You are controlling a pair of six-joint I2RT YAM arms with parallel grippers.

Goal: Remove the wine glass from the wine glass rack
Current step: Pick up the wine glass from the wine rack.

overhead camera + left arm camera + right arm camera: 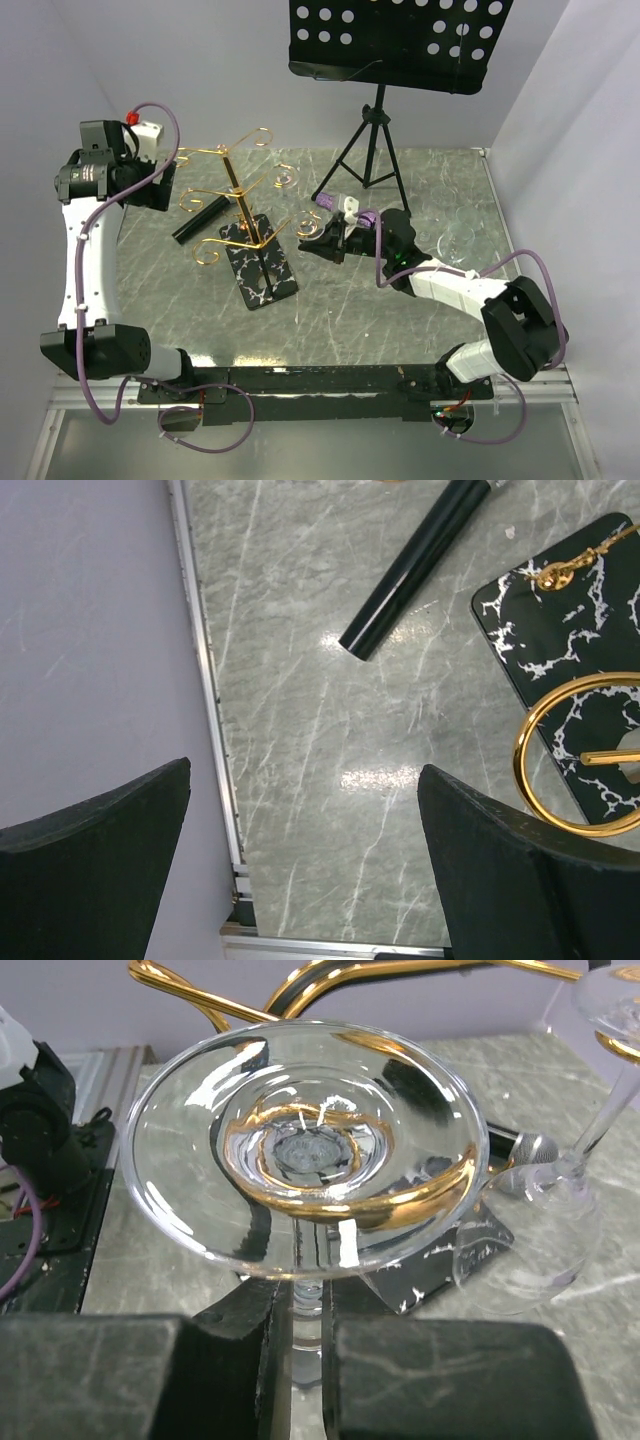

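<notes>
Field note: you have the wine glass rack left of centre on the table, a tube lying left of its base, the music stand behind-right, and a standing wine glass far right.

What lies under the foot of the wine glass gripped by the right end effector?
A gold curl of the wine glass rack, and the stem between the right end effector fingers. The bowl below is hidden by them.

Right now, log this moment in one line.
glass: hanging on rack | right fingers: shut on its stem | left fingers: open, empty | step: pull-off pending
</notes>
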